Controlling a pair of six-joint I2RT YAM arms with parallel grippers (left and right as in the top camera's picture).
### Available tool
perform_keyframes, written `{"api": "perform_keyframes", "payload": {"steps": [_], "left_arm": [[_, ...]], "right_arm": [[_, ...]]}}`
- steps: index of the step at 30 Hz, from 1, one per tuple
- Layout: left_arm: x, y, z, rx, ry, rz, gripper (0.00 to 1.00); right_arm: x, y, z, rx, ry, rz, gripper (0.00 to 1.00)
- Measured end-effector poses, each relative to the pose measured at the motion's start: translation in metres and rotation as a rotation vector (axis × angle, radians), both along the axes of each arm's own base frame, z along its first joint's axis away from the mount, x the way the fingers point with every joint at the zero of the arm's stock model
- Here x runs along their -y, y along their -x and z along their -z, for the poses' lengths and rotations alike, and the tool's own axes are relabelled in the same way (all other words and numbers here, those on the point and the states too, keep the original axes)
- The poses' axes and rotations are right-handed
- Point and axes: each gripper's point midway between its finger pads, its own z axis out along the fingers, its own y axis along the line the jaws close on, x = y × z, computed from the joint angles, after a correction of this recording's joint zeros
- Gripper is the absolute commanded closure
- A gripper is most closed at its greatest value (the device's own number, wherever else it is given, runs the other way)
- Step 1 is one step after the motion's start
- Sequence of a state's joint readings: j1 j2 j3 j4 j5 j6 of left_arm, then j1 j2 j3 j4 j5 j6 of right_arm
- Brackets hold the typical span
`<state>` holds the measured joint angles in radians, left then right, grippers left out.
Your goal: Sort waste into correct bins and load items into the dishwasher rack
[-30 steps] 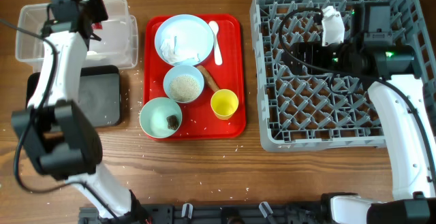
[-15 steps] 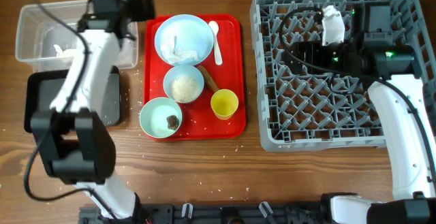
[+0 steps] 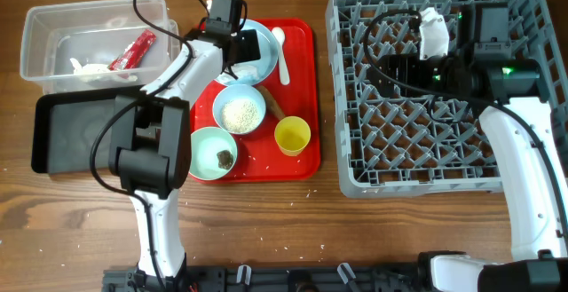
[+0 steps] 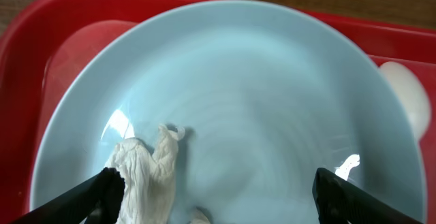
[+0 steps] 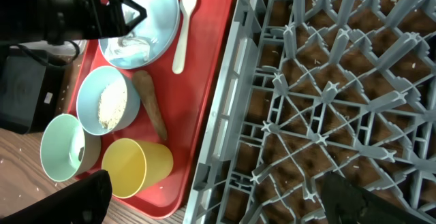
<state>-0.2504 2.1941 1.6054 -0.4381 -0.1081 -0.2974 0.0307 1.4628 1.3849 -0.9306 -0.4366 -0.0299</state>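
My left gripper [image 3: 241, 51] hangs open low over the pale blue plate [image 3: 268, 57] on the red tray. In the left wrist view the fingers [image 4: 102, 191] straddle the plate [image 4: 272, 101], and a crumpled white paper scrap [image 4: 146, 176] lies by the left finger. The red-and-white wrapper [image 3: 131, 51] and white paper [image 3: 84, 65] lie in the clear bin [image 3: 35, 26]. The black bin [image 3: 80, 132] sits in front of it. My right gripper [image 5: 218, 203] is open and empty above the grey dishwasher rack [image 3: 426, 163], near its left wall [image 5: 225, 101].
The red tray [image 3: 302, 163] also holds a bowl of rice [image 3: 240, 112], a mint bowl [image 3: 204, 148] with a dark scrap [image 3: 224, 158], a yellow cup [image 3: 292, 135], a white spoon [image 3: 281, 54] and a brown sausage piece [image 3: 272, 104]. Rice grains dot the table.
My left arm swung right from over the clear bin to over the plate. Its jaws opened, and the wrapper now lies in the clear bin. The right arm has not moved.
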Motion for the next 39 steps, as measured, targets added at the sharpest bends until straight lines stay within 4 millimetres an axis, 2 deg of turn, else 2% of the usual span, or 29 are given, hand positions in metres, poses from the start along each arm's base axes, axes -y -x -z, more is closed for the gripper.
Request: {"api": "perform_keyframes", "payload": {"steps": [2, 4, 6, 7, 8, 16, 18, 21, 23, 25, 26, 28, 30, 31, 32, 34, 39], "left_arm": [[0.000, 0.001, 0.008, -0.015, -0.002, -0.004, 0.18], [-0.002, 0.003, 0.017, -0.031, -0.007, -0.010, 0.36], [-0.006, 0.005, 0.020, -0.042, -0.029, -0.020, 0.77], [-0.008, 0.007, 0.021, -0.052, -0.037, -0.028, 0.91], [-0.011, 0.009, 0.022, -0.063, -0.047, -0.033, 0.96], [-0.017, 0.015, 0.022, -0.096, -0.064, -0.043, 0.96], [-0.018, 0.022, 0.019, -0.125, -0.067, -0.037, 0.96], [-0.018, 0.027, 0.002, -0.134, -0.064, -0.031, 0.96], [-0.021, 0.023, -0.029, -0.085, -0.048, -0.030, 0.96], [-0.034, 0.016, -0.084, 0.023, -0.026, -0.044, 0.96], [-0.046, 0.013, -0.116, 0.087, -0.016, -0.061, 0.96], [-0.071, 0.013, -0.166, 0.186, -0.009, -0.099, 0.96], [-0.101, 0.017, -0.199, 0.249, -0.013, -0.147, 0.96], [-0.120, 0.019, -0.209, 0.266, -0.019, -0.180, 0.96], [-0.136, 0.020, -0.211, 0.269, -0.028, -0.209, 0.96], [-0.162, 0.020, -0.201, 0.245, -0.037, -0.255, 0.96], [-0.234, 0.008, -0.153, 0.192, -0.059, -0.386, 0.96]], "right_arm": [[0.000, 0.000, 0.000, 0.000, 0.000, 0.000, 0.00], [0.000, 0.000, 0.000, -0.001, 0.000, 0.000, 0.00], [0.000, 0.000, 0.000, -0.001, 0.000, 0.000, 0.00], [0.000, 0.000, 0.000, -0.001, 0.000, 0.000, 0.00], [0.000, 0.000, 0.000, -0.002, 0.000, 0.000, 0.00], [0.000, 0.001, 0.000, -0.004, 0.000, 0.000, 0.00], [0.000, 0.001, 0.001, -0.004, 0.000, 0.000, 0.00], [0.000, 0.001, 0.001, -0.004, 0.000, 0.000, 0.00], [0.000, 0.001, 0.001, -0.004, 0.000, 0.000, 0.00], [0.000, 0.001, 0.001, -0.004, 0.000, 0.000, 0.00], [0.000, 0.001, 0.001, -0.004, 0.000, 0.000, 0.00], [0.000, 0.001, 0.000, -0.004, 0.000, 0.000, 0.00], [0.000, 0.001, 0.000, -0.003, 0.000, 0.000, 0.00], [0.000, 0.001, 0.000, -0.003, 0.000, 0.000, 0.00], [0.000, 0.000, 0.000, -0.002, 0.000, 0.000, 0.00], [0.000, 0.000, 0.000, 0.001, 0.000, 0.000, 0.00], [0.000, -0.002, -0.001, 0.008, -0.004, 0.005, 0.00]]}}
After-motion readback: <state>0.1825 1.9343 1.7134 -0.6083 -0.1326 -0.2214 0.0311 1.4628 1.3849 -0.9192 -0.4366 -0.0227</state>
